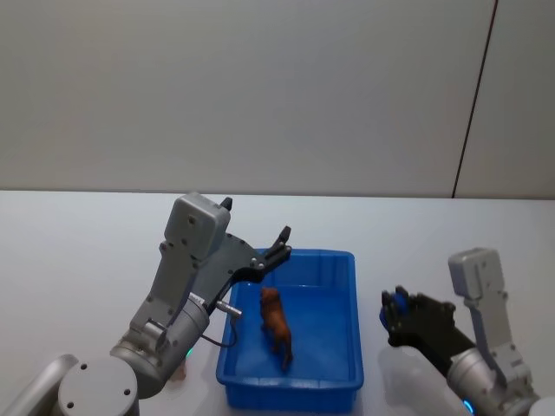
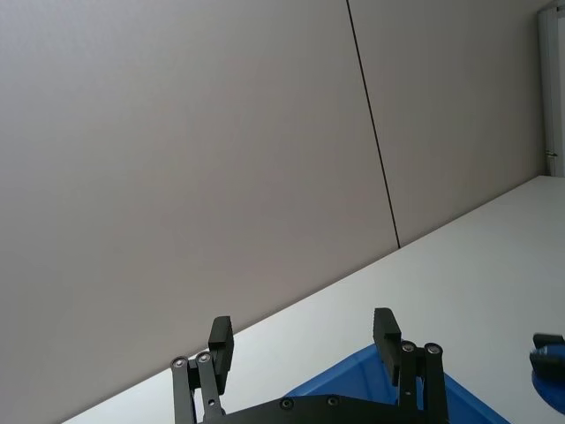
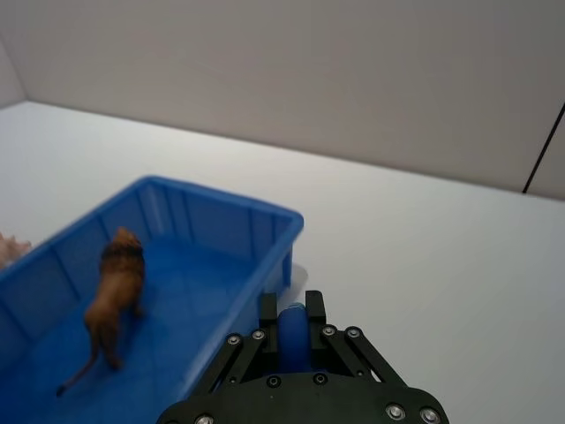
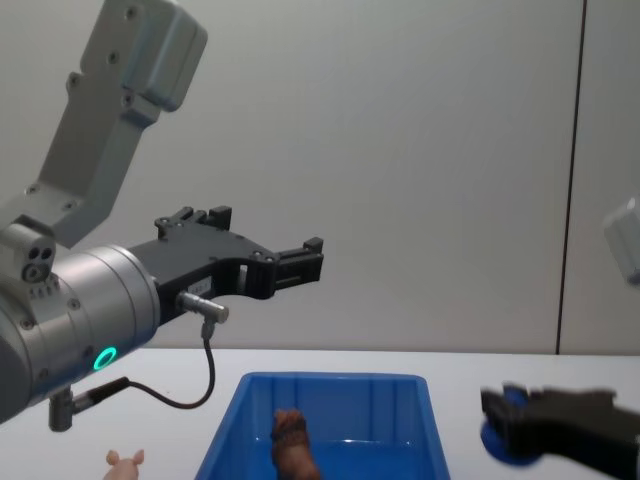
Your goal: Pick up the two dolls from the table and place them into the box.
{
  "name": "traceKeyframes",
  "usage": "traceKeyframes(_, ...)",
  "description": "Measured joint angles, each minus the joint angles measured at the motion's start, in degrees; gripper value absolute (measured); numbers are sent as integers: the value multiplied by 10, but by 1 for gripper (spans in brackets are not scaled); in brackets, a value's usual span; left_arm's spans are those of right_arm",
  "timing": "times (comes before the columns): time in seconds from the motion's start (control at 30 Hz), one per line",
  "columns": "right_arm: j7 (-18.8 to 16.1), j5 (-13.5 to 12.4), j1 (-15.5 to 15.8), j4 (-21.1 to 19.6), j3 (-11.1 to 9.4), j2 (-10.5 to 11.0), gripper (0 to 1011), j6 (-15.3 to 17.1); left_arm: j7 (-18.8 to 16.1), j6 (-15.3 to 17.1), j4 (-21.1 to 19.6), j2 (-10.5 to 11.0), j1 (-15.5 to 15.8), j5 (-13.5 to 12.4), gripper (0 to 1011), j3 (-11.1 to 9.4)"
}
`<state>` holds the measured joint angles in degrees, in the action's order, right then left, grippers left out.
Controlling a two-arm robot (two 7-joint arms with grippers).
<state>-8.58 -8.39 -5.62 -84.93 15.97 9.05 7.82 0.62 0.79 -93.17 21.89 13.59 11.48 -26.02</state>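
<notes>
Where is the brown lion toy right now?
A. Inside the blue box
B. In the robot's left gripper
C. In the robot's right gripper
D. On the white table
A: the brown lion toy stands on the floor of the blue box. The left gripper is open and empty, raised above the box, and the right gripper holds the blue ball.
</notes>
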Motion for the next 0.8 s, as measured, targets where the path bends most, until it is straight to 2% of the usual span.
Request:
traceKeyframes(0.17, -9, 0, -5, -23, 2, -3, 161, -13, 0, 0, 0, 0, 0, 0, 1001, 0)
traceKeyframes(0.37, -23, 4, -18, -28, 7, -14, 138, -18, 0, 0, 0, 0, 0, 0, 1001, 0)
traceKeyframes(0.6, -42, 16, -41, -7, 17, -32, 115, -13, 0, 0, 0, 0, 0, 0, 1001, 0)
traceKeyframes(0.8, -56, 35, -66, 29, 28, -50, 132, -4, 0, 0, 0, 0, 0, 0, 1001, 0)
